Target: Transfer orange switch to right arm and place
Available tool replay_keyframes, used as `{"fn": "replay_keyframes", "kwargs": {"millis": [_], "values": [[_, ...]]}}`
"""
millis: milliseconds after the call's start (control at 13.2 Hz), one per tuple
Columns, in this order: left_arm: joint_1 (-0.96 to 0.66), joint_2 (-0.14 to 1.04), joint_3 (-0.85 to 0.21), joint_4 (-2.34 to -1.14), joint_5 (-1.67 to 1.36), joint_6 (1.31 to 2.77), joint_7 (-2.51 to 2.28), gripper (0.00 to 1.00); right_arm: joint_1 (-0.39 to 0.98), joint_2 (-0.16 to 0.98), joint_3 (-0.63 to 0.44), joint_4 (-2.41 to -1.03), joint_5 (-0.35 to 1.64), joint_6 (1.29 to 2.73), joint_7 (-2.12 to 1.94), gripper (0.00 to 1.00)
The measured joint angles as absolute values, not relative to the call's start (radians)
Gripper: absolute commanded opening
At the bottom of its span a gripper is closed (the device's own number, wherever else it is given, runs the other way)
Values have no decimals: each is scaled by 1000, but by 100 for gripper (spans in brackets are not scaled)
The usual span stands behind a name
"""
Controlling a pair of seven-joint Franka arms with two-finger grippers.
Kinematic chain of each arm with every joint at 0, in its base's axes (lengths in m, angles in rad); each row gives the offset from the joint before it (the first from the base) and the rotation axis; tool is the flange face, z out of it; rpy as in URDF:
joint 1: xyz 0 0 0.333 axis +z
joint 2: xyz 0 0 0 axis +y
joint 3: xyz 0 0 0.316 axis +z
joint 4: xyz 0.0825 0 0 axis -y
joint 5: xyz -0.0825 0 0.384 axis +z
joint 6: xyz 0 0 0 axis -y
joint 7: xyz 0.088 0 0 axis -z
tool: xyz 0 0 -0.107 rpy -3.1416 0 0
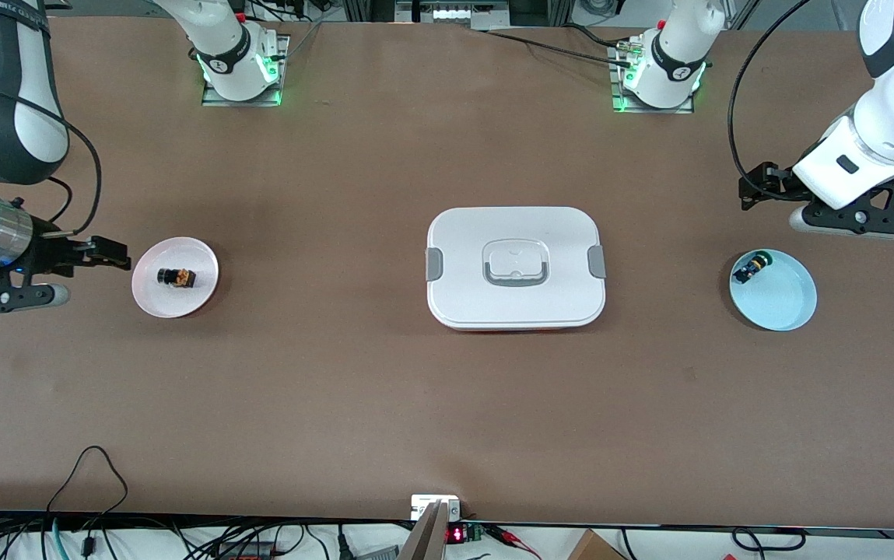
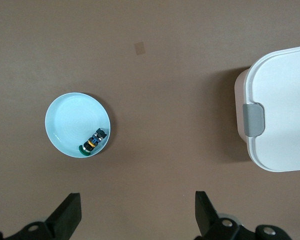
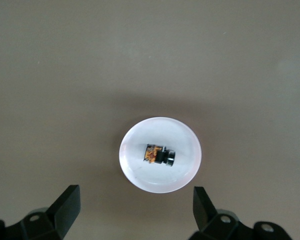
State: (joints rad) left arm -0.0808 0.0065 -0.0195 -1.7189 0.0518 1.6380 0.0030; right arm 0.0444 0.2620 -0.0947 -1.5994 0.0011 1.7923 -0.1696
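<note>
- A small white box with a red display (image 1: 437, 509) sat at the worktop's (image 1: 338, 404) near edge, closest to the camera.
- The right arm's slim black gripper (image 1: 121, 257) hung over the worktop just beside the plate, its fingers (image 3: 65, 205) spread wide and holding nothing.
- A round, pale pink shallow plate (image 1: 152, 303) lay toward the right arm's end.
- The tiny orange switch (image 1: 176, 277), with a tan-orange patterned body and a black cylindrical end, lay on its side in that plate. It was probably light, rigid and apt to roll, so pinching across the body looked safest.
- A white rounded-rectangular lidded container with grey clasps (image 1: 478, 303) stood mid-worktop.
- A light blue round plate (image 1: 785, 303) held a green-capped black switch (image 1: 752, 268).
- The left arm's black linkage gripper (image 1: 750, 190) waited near that plate, fingers (image 2: 67, 212) apart and empty.
</note>
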Motion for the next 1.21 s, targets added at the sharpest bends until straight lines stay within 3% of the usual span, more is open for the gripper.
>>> {"fn": "replay_keyframes", "kwargs": {"millis": [228, 607, 1215], "values": [[-81, 6, -19, -1718, 52, 1637, 3, 100, 52, 231, -112, -1544, -4, 1763, -147, 100], [-81, 6, -19, -1717, 52, 1636, 2, 100, 117, 163, -168, -1492, -28, 1551, -3, 100], [-81, 6, -19, -1717, 52, 1636, 2, 100, 115, 56, -190, -1651, -39, 1638, -34, 100]]}}
